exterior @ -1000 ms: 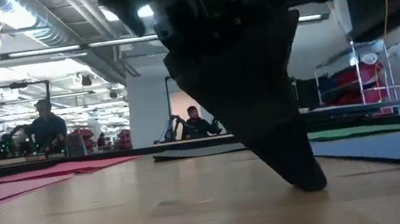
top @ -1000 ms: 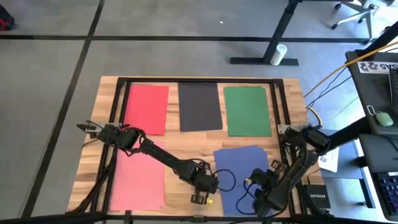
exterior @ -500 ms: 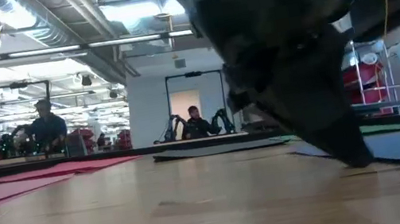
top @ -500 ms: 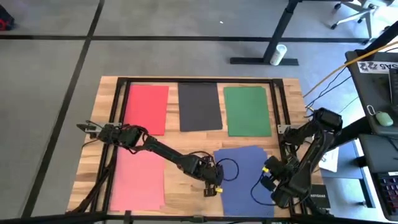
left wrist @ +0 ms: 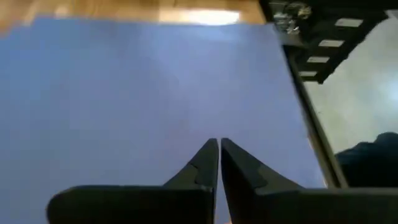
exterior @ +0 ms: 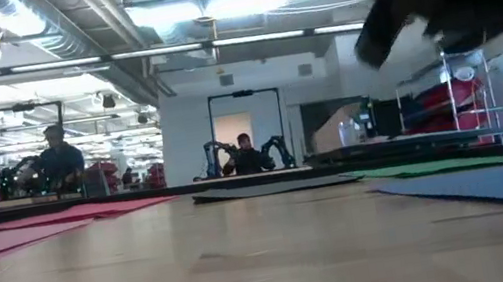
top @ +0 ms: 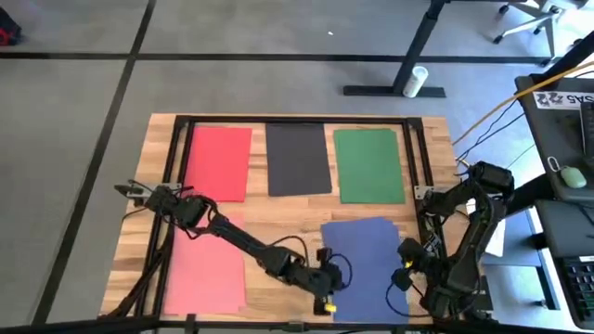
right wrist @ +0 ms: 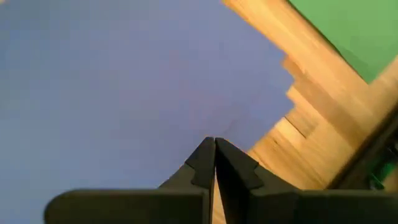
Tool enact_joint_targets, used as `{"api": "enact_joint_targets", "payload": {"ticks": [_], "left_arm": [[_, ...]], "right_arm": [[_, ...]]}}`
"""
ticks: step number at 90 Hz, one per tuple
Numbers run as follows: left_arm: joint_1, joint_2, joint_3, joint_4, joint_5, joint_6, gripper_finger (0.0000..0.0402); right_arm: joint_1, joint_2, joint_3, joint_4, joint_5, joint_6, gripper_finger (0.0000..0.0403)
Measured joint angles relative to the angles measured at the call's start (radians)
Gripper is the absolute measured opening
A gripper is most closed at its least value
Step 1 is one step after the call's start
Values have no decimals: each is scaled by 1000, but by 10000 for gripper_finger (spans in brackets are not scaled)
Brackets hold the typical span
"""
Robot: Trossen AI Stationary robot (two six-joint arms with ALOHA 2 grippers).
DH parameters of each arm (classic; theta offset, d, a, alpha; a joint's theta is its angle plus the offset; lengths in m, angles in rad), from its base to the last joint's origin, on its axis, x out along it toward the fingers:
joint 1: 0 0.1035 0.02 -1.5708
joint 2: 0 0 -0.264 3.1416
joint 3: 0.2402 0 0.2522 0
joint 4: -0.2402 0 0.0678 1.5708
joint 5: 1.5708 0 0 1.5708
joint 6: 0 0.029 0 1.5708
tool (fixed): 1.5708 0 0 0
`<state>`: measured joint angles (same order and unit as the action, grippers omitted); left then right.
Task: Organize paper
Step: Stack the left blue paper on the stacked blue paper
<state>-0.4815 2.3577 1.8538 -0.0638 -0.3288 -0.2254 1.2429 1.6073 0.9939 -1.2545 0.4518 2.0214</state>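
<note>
Pink sheet (top: pixel 206 271) at lower left of the tabletop (top: pixel 260 211); red (top: pixel 219 162), black (top: pixel 298 158) and green (top: pixel 369 165) sheets in a row across the top. Left gripper (top: pixel 330 299), fingers pressed together, at the blue sheet's (top: pixel 368 264) left edge. Right gripper (top: pixel 401 277), fingers also together, holding nothing, over its right edge, lower right.

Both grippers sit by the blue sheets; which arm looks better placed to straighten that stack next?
Probably left: the left gripper sits at the blue paper stack's near-left corner, fingers shut. The right gripper hangs at its right edge.
</note>
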Motion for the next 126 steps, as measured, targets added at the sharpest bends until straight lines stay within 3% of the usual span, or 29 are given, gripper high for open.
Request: {"api": "enact_joint_targets", "payload": {"ticks": [12,26,40,57,79,126], "left_arm": [[-40,-29,1,91,-74,118,0],[-72,-45,3,255,-68,266,0],[-57,-45,3,290,117,256,0],[-51,-45,2,365,316,292,0],[-52,-44,2,371,477,317,0],[-32,-44,2,326,631,316,0]], "right_arm": [[36,0,0,0,102,15,0],[83,0,0,0,292,13,0],[117,0,0,12,488,-23,0],[126,0,0,131,625,-200,0],[125,0,0,326,656,-435,0],[53,0,0,561,601,-755,0]]}}
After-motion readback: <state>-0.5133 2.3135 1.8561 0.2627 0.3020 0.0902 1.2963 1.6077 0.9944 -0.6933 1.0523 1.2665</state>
